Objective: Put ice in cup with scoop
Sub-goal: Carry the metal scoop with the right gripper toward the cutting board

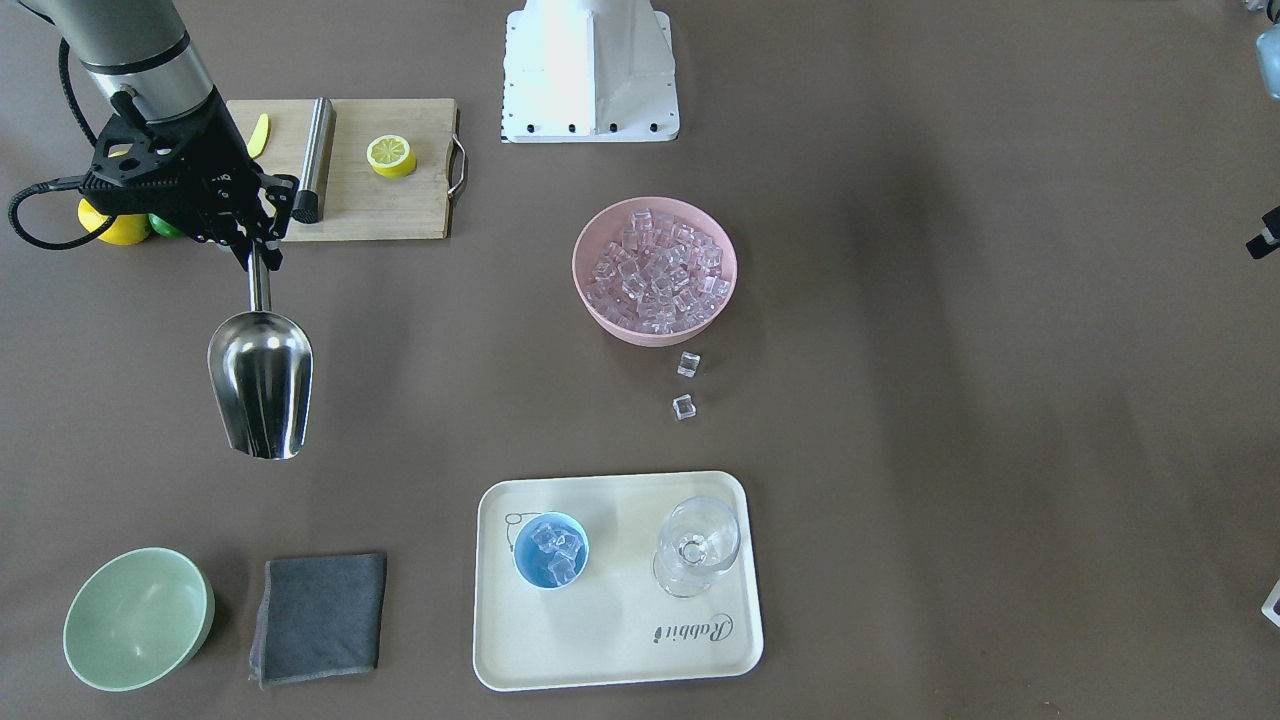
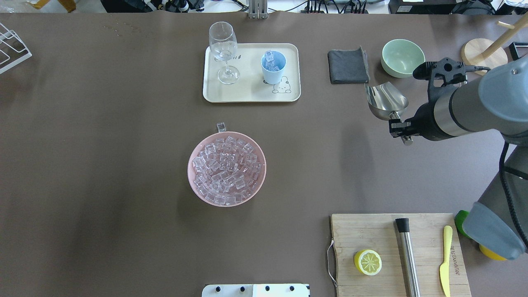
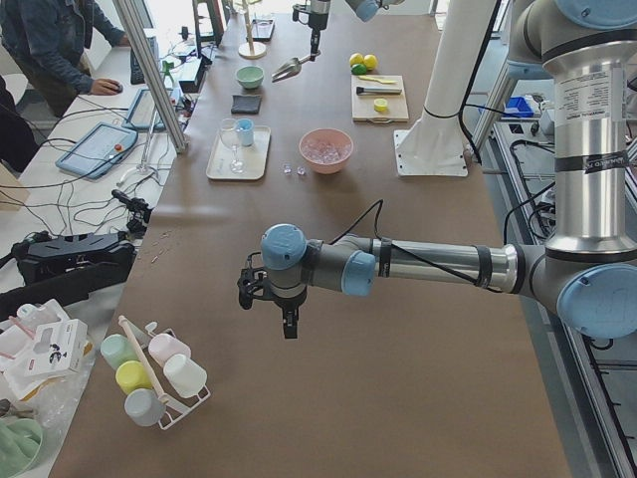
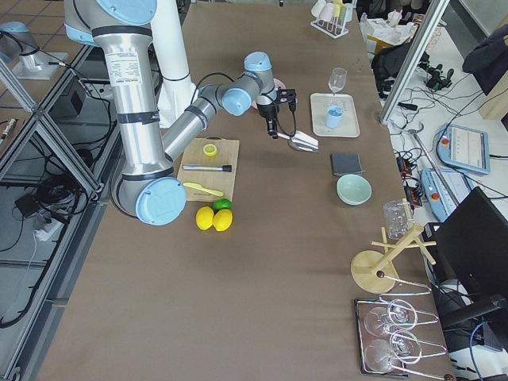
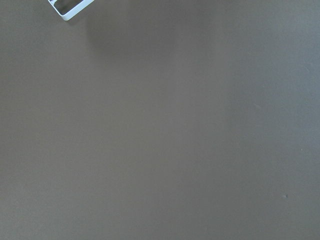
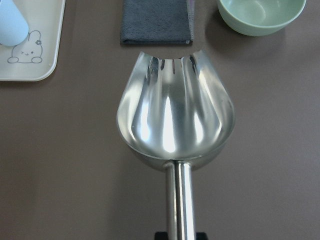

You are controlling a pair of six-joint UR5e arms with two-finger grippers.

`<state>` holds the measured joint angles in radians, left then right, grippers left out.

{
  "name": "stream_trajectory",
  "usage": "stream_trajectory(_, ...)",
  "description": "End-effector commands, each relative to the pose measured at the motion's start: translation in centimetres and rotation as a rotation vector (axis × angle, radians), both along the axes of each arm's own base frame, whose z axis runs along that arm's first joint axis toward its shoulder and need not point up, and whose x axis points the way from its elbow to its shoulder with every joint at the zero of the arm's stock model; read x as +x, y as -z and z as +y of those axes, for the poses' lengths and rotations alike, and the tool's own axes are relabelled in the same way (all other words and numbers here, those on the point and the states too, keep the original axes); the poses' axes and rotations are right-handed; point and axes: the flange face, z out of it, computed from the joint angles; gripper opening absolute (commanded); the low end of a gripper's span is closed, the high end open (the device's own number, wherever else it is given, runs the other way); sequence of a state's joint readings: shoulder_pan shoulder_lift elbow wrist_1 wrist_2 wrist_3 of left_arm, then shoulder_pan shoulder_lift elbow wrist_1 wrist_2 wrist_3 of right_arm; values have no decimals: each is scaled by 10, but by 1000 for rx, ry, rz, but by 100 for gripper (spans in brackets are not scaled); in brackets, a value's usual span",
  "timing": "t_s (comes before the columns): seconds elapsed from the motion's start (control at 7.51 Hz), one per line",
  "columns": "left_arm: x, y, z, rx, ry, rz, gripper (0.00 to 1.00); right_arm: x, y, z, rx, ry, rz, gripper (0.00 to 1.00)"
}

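Two ice (image 1: 688, 364) cubes beside pink bowl (image 1: 655, 337), right tool (image 1: 260, 258) clamped on scoop (image 1: 262, 385) handle, left tool (image 3: 288, 321), empty, how far open impossible to tell

Right gripper (image 1: 258, 252) clamps the scoop (image 1: 260, 385); left gripper (image 3: 288, 321) hangs pointing down.

On the tray (image 1: 620, 640) stand cup (image 1: 528, 560) and glass (image 1: 697, 545), the bowl (image 1: 650, 338) of ice (image 1: 655, 270) nearer the robot.

Both arms (image 3: 428, 264) are silver-grey tubes with pale-blue joint caps (image 3: 282, 244) — black cable (image 1: 12, 212) looped beside the black right gripper (image 1: 259, 262); white pedestal (image 1: 590, 60), dark screws (image 1: 572, 128).
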<state>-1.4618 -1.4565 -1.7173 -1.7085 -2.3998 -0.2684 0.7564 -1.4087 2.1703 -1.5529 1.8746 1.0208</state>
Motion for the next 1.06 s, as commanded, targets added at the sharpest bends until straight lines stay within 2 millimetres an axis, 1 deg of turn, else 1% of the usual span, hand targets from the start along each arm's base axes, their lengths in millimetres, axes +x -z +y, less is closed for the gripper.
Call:
stream_trajectory(0.0, 3, -11, -4, -17, -4, 4, 98, -25, -38, 38, 76, -60, 37, 0)
stream_trajectory(0.13, 9, -7, -10, -9, -16, 8, 98, -36, -48, 50, 101, -85, 57, 0)
stream_trajectory(0.27, 15, -6, -10, -5, -29, 13, 98, -47, -57, 64, 136, -119, 91, 0)
stream_trajectory(0.53, 16, -6, -11, -2, -32, 13, 98, -64, -64, 74, 150, -145, 108, 0)
stream_trajectory(0.67, 16, -10, -11, -9, -32, 12, 98, -77, -72, 78, 151, -165, 91, 0)
stream_trajectory(0.8, 18, -9, -11, -9, -37, 13, 98, -89, -87, 76, 170, -172, 62, 0)
stream_trajectory(0.93, 18, -9, -11, -9, -37, 13, 98, -96, -97, 75, 174, -174, 45, 0)
